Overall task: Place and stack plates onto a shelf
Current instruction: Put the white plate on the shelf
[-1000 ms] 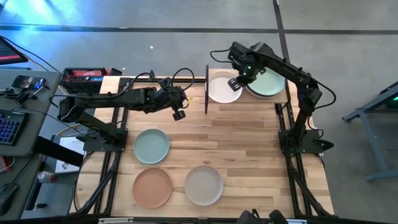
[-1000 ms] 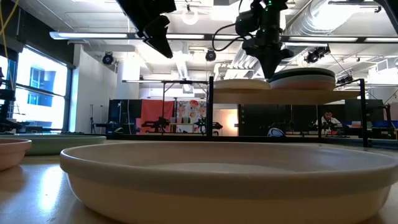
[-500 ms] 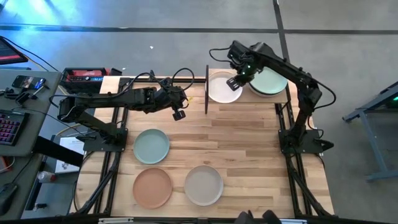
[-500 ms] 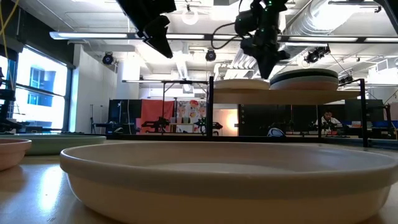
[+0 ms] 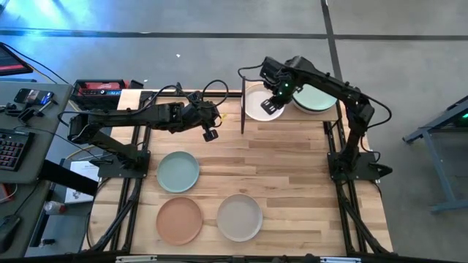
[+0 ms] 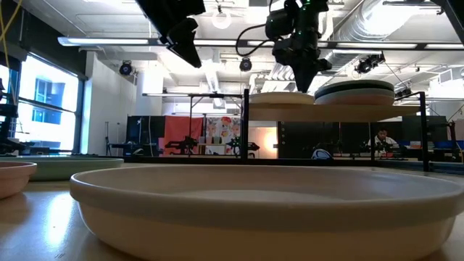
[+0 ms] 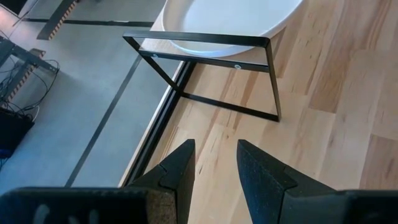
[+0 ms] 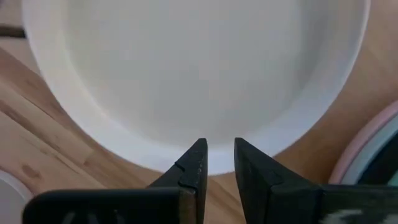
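Note:
The shelf [image 5: 292, 118] stands at the table's far right. On it rest a white plate [image 5: 256, 102] and, to its right, a stack topped by a mint green plate [image 5: 318, 97]. My right gripper [image 5: 272, 104] points down over the white plate's right part [image 8: 193, 68], open by a narrow gap and clear of the plate, as the low view shows [image 6: 303, 76]. My left gripper [image 5: 210, 134] hovers open left of the shelf, tilted toward its black frame [image 7: 205, 68]. A blue-green plate [image 5: 178, 171], a peach plate [image 5: 179, 220] and a beige plate [image 5: 240, 217] lie flat on the table.
The shelf's black post [image 5: 243, 106] stands between the two grippers. A pink rim [image 8: 367, 149] of the stack shows beside the white plate. Bare wood lies between the shelf and the three plates near the front edge. A desk with a keyboard [image 5: 11, 150] stands off the table's left.
My right gripper has gone toward the table's left edge, from the gap beside the mint green stack to a place over the white plate, rolling a little as it went. Its fingers have kept the same narrow gap.

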`<state>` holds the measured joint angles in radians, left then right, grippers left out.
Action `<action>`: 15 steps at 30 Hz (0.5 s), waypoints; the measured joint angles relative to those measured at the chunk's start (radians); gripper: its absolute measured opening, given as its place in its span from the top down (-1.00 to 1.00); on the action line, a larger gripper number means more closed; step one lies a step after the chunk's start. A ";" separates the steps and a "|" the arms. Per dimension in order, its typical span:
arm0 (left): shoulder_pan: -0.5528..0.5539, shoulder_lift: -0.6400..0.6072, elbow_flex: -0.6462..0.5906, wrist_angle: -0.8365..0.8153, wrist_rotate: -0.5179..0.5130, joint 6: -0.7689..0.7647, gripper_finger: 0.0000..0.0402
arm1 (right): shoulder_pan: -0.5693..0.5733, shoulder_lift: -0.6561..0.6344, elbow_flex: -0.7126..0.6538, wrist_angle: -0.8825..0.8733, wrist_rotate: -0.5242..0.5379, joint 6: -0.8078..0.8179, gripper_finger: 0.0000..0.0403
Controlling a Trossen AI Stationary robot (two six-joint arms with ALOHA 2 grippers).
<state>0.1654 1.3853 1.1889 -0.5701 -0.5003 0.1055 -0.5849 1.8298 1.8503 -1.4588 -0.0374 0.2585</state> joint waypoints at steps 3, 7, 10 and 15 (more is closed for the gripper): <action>0.000 0.000 0.000 0.000 0.000 0.000 0.46 | 0.012 0.015 0.000 -0.004 0.007 0.003 0.73; 0.000 0.000 0.000 0.000 0.000 0.000 0.46 | 0.017 0.031 0.000 -0.005 0.021 0.009 0.73; 0.000 0.000 0.000 0.000 0.000 0.000 0.46 | 0.018 0.046 0.000 -0.017 0.033 0.018 0.73; 0.000 0.000 0.000 0.000 0.000 0.001 0.46 | 0.019 0.057 0.000 -0.027 0.053 0.014 0.73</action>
<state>0.1652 1.3853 1.1889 -0.5701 -0.5003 0.1062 -0.5663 1.8866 1.8503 -1.4856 0.0152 0.2729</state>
